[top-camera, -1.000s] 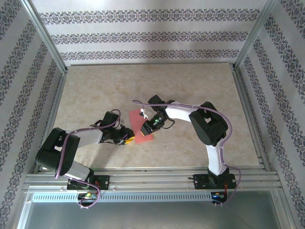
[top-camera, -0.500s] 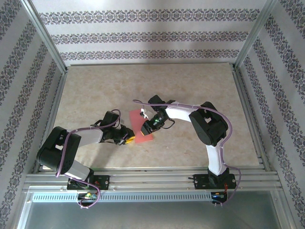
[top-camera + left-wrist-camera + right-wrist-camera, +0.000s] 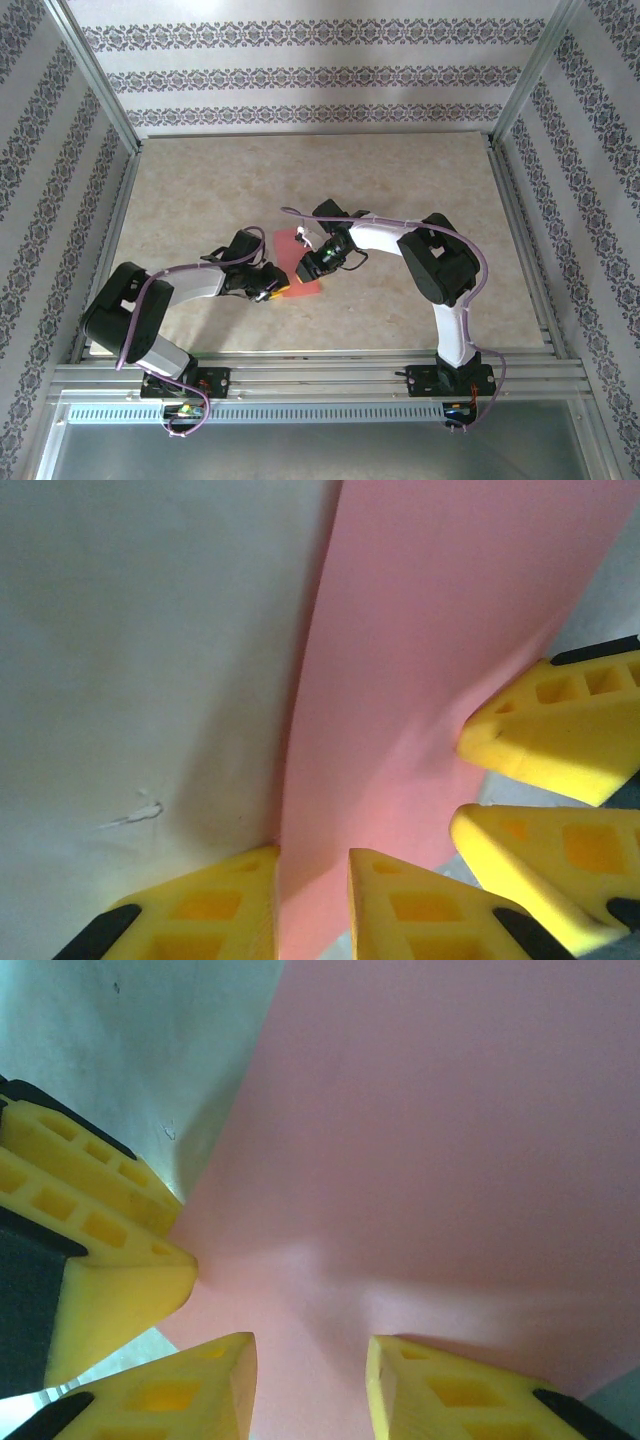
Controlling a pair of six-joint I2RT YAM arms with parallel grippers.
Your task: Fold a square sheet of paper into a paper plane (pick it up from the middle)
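Sheet (image 3: 420, 630) at centre of table (image 3: 200, 190), one edge raised. Thin, light, floppy; prob. creases and tears easily, slides flat. L gripper (image 3: 312, 855) still closing at raised edge. R gripper (image 3: 310, 1345) fingers apart over flat part. Best hold: pinch edge or mid ridge, low force.

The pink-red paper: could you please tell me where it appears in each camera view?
Top external: pink-red paper mid-table, between both arms' tips.
Left wrist: paper band from bottom centre to upper right.
Right wrist: paper covers centre and right.
Shared landmark: the left arm's yellow fingers, at the paper's edge.
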